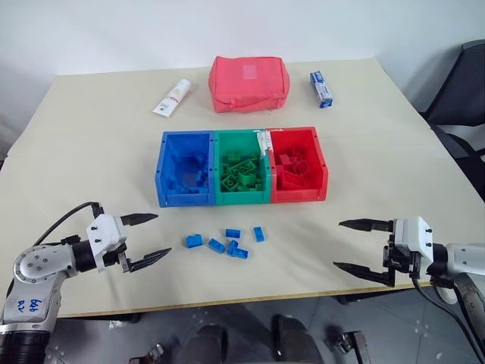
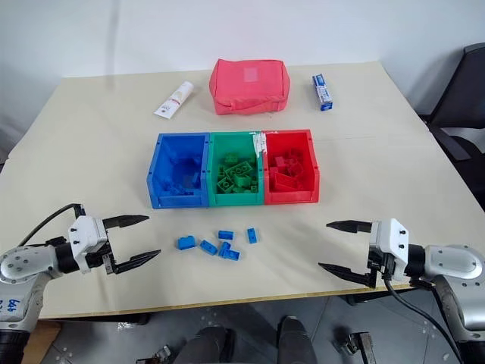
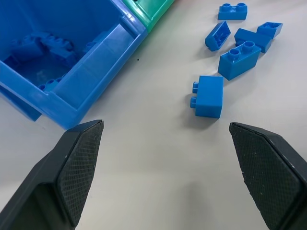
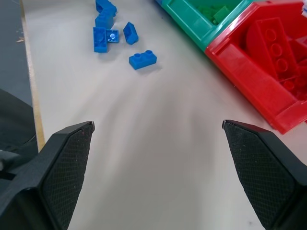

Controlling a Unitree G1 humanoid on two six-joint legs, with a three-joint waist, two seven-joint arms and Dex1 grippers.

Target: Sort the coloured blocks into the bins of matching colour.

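Several small blue blocks (image 1: 226,241) lie loose on the table in front of the bins. The blue bin (image 1: 184,168), green bin (image 1: 240,167) and red bin (image 1: 297,164) stand joined in a row, each with blocks of its own colour inside. My left gripper (image 1: 145,237) hovers open at the near left, pointing toward the loose blocks; the left wrist view shows the closest block (image 3: 208,96) a short way beyond its fingers. At the near right my right gripper (image 1: 350,246) is open too, empty, well right of the blocks (image 4: 143,59).
Behind the bins lie a red fabric pouch (image 1: 248,83), a white tube (image 1: 172,97) and a small blue-and-white box (image 1: 320,89). A black chair (image 1: 464,98) stands off the table's right side. The table's front edge (image 1: 227,301) runs just below both grippers.
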